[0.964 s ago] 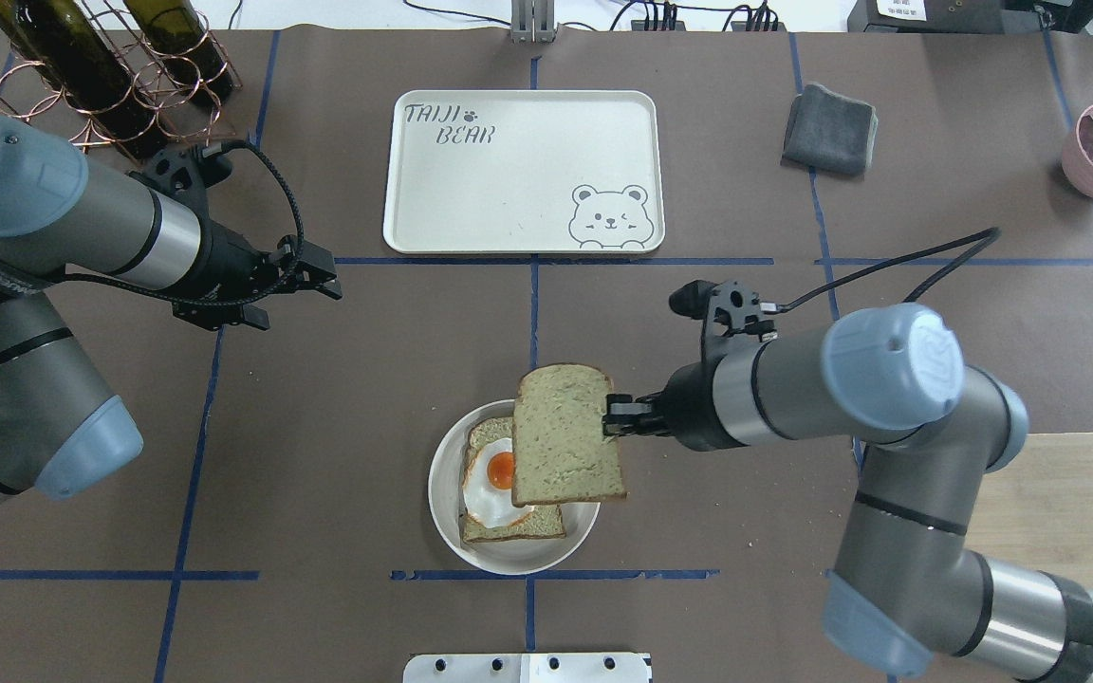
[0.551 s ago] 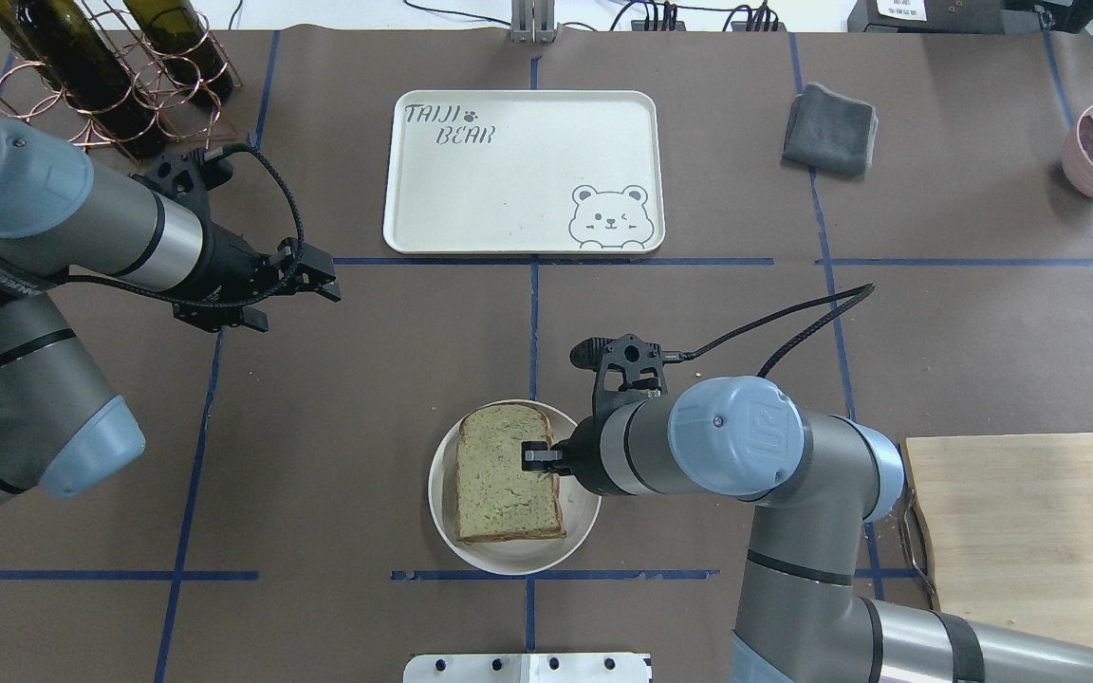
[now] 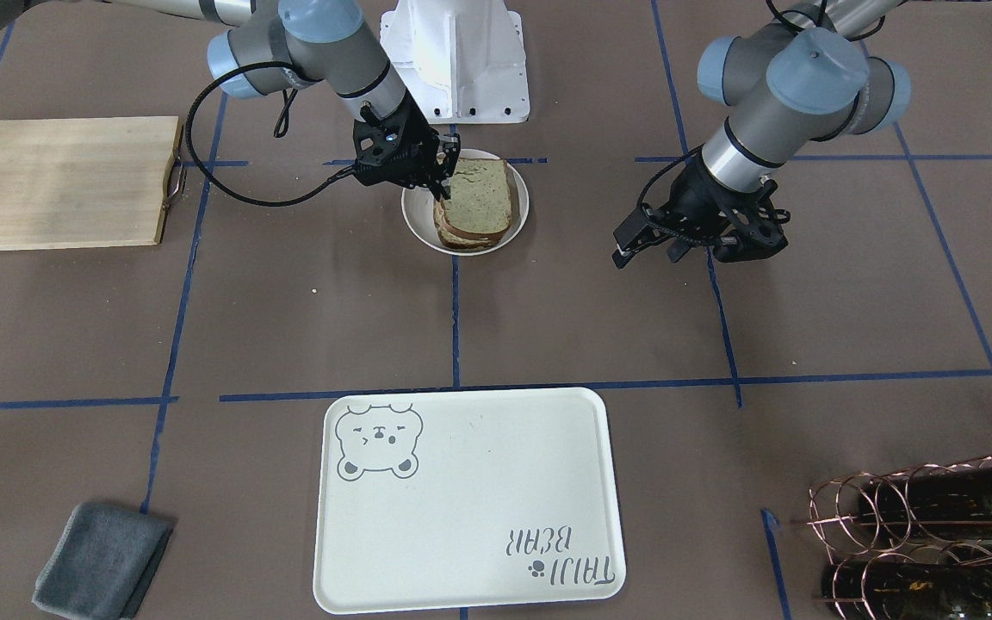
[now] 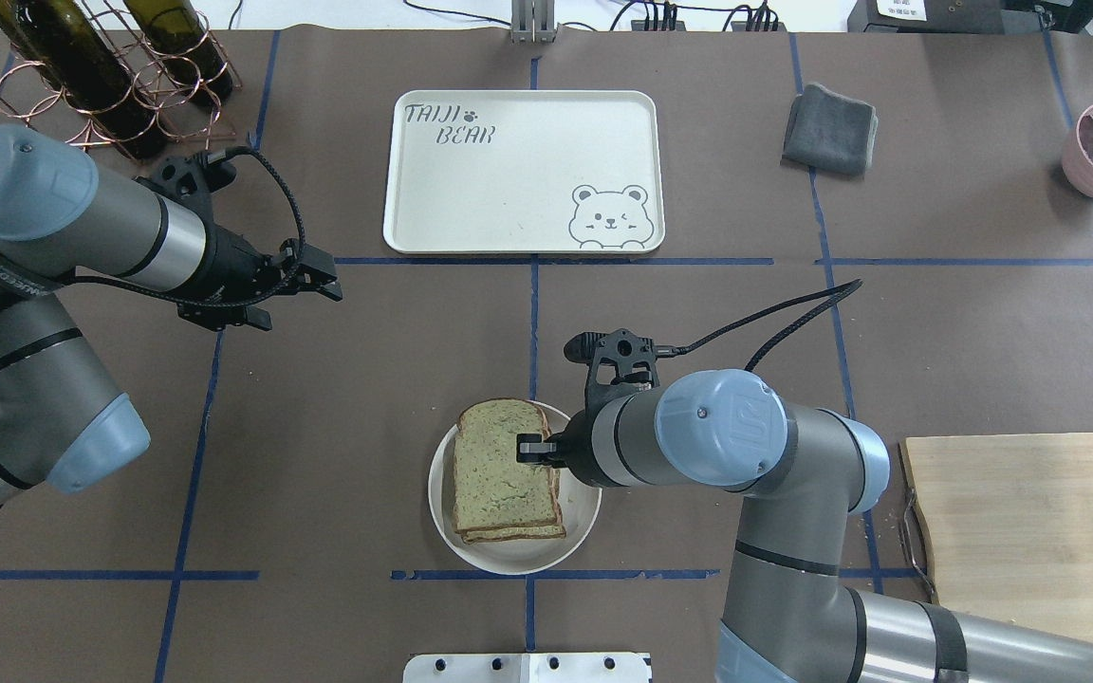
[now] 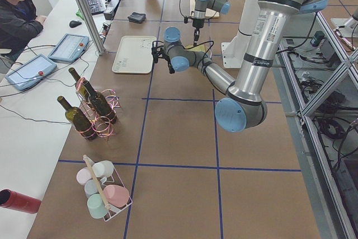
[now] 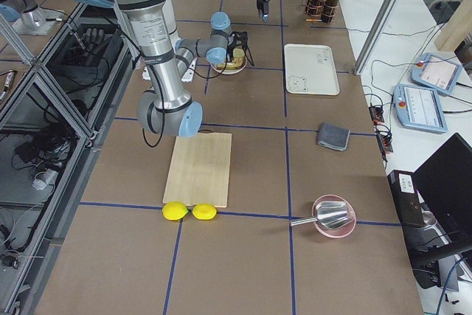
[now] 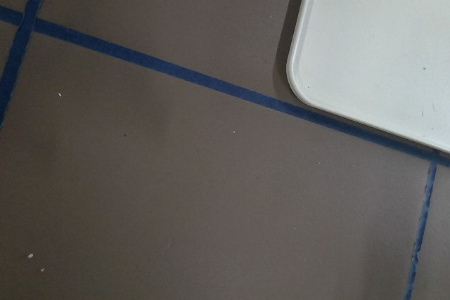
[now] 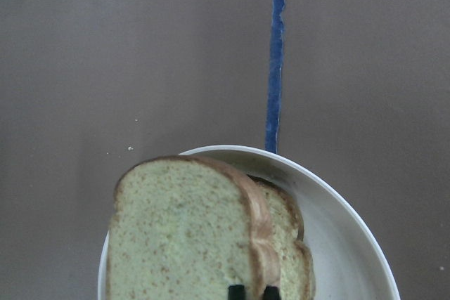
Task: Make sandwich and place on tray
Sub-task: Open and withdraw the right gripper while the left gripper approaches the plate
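The sandwich (image 4: 501,470) is stacked on the plate (image 4: 509,560), its top edge pinched by the near-shut right gripper (image 4: 529,446); release, then a whole-stack grasp for the tray (image 4: 509,161), is called for.

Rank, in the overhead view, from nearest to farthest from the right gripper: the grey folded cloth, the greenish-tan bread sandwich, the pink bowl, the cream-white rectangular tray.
Seen from the right gripper:
1. the greenish-tan bread sandwich, at the gripper, on the round white plate
2. the cream-white rectangular tray, across the table's middle
3. the grey folded cloth, far side, to the right
4. the pink bowl, at the right edge
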Robot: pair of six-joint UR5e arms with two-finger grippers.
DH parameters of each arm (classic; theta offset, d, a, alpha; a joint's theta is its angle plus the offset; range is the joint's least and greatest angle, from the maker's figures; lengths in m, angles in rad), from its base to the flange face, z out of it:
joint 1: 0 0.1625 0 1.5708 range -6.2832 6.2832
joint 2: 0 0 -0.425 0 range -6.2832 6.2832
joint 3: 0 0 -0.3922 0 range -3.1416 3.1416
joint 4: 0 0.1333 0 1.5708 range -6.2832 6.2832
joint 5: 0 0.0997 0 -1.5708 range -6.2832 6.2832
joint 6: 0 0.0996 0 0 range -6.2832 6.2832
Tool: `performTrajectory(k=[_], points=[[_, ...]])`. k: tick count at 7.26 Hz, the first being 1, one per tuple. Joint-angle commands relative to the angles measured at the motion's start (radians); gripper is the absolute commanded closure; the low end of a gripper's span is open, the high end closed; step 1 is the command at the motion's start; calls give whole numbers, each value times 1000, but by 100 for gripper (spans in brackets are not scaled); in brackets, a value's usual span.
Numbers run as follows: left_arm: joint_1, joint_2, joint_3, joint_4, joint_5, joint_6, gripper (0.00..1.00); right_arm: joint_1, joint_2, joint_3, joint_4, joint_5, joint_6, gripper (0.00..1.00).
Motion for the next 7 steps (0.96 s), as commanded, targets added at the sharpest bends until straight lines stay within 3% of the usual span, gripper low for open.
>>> performTrajectory(k=[1, 3, 4, 6, 7], points=[[27, -15, 4, -2, 0, -3, 0, 10, -4, 5, -2, 6, 0, 0], [89, -31, -7, 1, 15, -54, 0, 68, -7, 27, -36, 78, 1, 0], [169, -32, -18, 3, 123, -87, 5, 124, -12, 85, -144, 145, 0, 0], [252, -51, -23, 4, 167, -147, 29, 249, -16, 140, -359, 242, -45, 0], [296, -52, -19, 4, 197, -149, 33, 280, -21, 142, -384, 248, -106, 0]])
